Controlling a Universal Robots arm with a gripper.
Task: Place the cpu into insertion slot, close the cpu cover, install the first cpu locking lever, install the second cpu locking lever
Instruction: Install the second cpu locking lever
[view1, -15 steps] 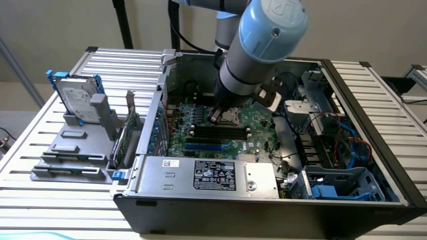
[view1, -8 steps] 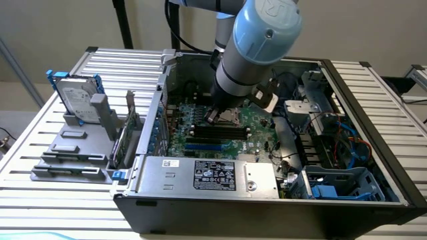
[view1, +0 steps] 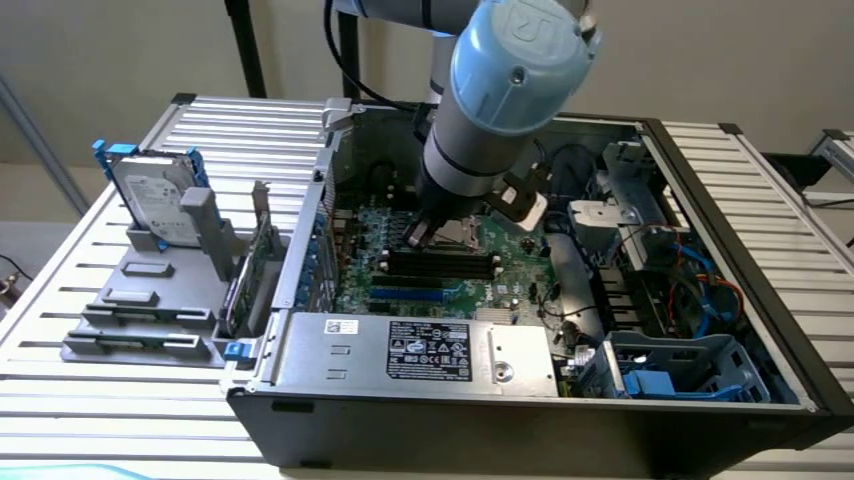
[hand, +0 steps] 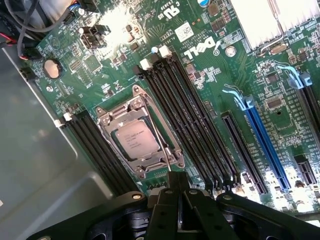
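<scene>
End effector (hand: 176, 197) fingers pressed together, tip at the end of a thin lever rod (hand: 161, 145) running across the socket edge; whether it's actually touching, can't tell. One cpu (hand: 135, 140) seated silver side up in the insertion slot (hand: 172, 161), one cpu cover (hand: 120, 112) closed flat around it. Memory slots (hand: 187, 125) flank the socket, one blue slot (hand: 265, 145) further out on the green board

A plain beige wall (view1: 107, 50) stands behind the arm; a ribbed aluminium table (view1: 120, 400) of pale slats spreads below and to both sides of the end effector; dark vertical poles (view1: 247, 45) rise behind it; even, soft light falls across everything.
</scene>
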